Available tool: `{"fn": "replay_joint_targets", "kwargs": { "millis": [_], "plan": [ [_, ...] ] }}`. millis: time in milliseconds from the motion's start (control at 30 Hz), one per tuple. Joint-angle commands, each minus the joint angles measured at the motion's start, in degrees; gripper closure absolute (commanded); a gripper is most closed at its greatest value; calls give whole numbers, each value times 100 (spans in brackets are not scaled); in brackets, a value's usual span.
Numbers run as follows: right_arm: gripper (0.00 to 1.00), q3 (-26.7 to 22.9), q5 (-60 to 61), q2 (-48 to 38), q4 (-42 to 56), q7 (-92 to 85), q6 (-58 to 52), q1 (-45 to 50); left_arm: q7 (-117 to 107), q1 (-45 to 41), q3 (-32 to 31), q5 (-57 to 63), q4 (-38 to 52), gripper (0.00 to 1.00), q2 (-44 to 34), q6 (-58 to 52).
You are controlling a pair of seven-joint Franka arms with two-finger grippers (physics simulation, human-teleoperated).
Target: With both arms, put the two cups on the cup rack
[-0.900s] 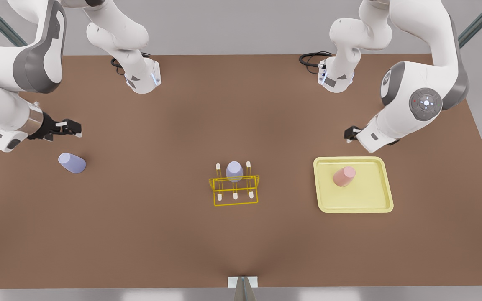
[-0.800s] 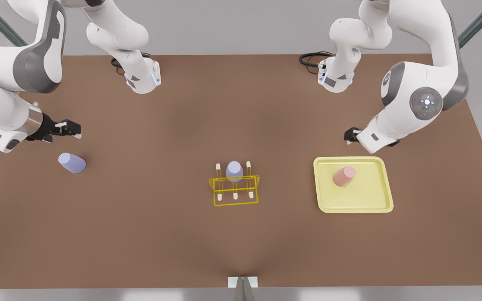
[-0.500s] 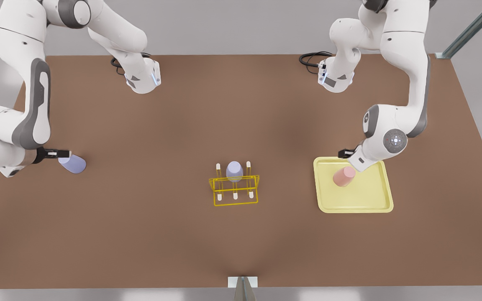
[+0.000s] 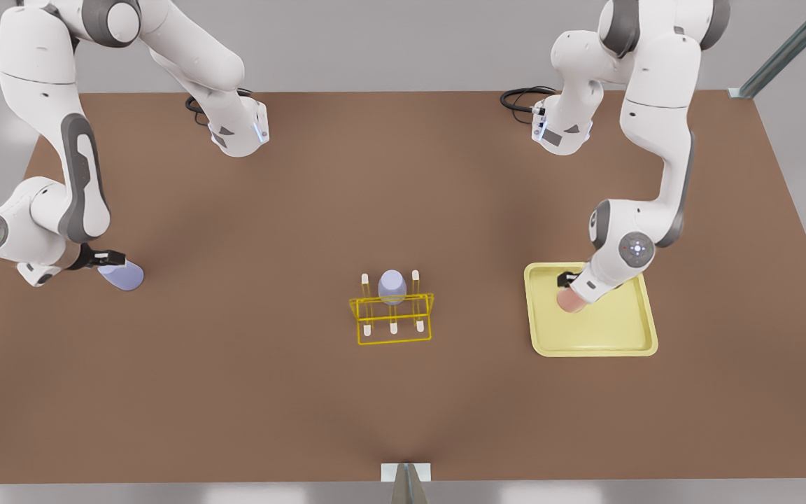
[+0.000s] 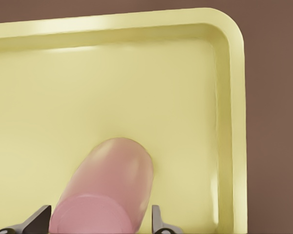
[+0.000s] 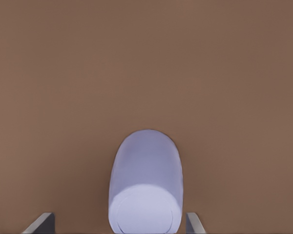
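Your left gripper [image 4: 569, 281] sits spread around the pink cup [image 5: 105, 195] on the tray [image 4: 627, 336]. Your right gripper [image 4: 110, 258] straddles, fingers apart, the lavender cup [image 4: 123, 275] on the table [image 4: 249, 392]. Another lavender cup [image 4: 392, 285] tops the rack [image 4: 392, 318].

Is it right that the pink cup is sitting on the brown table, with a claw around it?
Not quite. The pink cup sits in the pale-yellow tray, not on the bare table, as the left wrist view shows. The rest holds: the left claw is around it, one finger on each side.
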Motion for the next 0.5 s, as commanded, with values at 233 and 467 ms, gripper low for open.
{"fn": "replay_joint_targets", "kwargs": {
  "millis": [233,467],
  "plan": [
    [0,-10,-3,131,-193,-853,918,-50,-17,0,0,-9,3,19,202,351],
    [0,-10,5,324,-518,-844,1445,-190,-26,-9,-9,0,12,19,272,351]
  ]
}}
